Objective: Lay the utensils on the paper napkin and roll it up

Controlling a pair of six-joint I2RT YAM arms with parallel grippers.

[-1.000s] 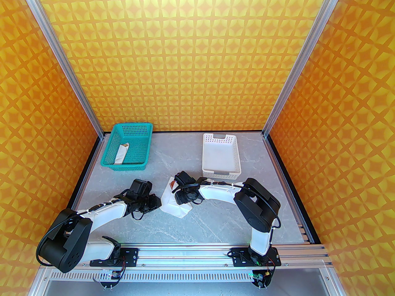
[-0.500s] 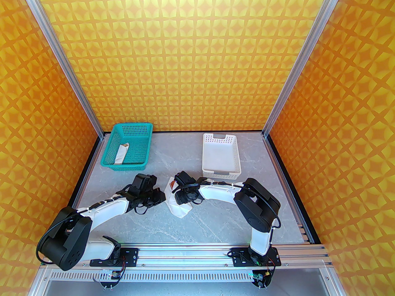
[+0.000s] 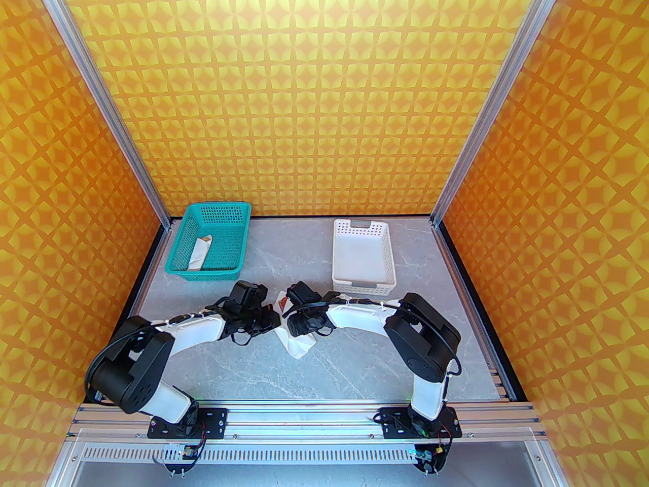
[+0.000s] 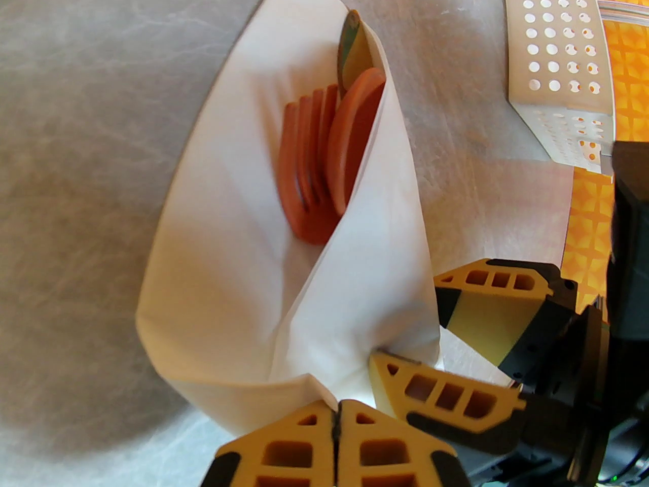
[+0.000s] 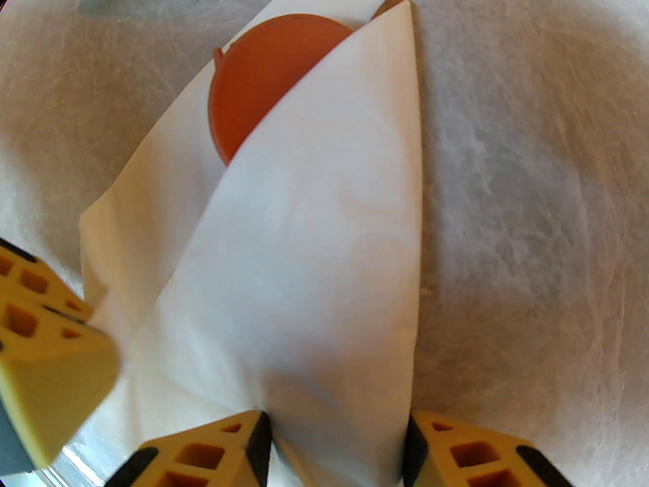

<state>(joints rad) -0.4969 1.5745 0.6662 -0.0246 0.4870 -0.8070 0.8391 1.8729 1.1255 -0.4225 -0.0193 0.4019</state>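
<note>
We've got a teal basket point(image 3: 203, 273) in the far-left corner of the desk point(image 3: 355, 368) with a white paper tube point(image 3: 197, 254) lying in it. A white perforated basket point(image 3: 362, 284) sits at the far edge, right of centre. Both are well apart from the work. The paper napkin point(image 5: 324, 272) lies mid-desk, a bit toward the near edge. From the top camera both wrists cover most of it, and one white corner pokes out toward the near edge. It's folded over the utensils: fork point(image 4: 304, 170) tines, spoon point(image 5: 263, 79) bowl and knife point(image 4: 355, 51) tip stick out of the fold's far end, spoon overlapping fork. Left hand point(image 4: 335, 414): fingers fully together, pinching the napkin's left edge, which is lifted off the desk. Right hand point(image 5: 337, 424): about half open, straddling the folded flap's near end with a finger against each side, so we read it as a grip on the napkin. The two hands are just beside each other, fingertips nearly touching at the napkin.
</note>
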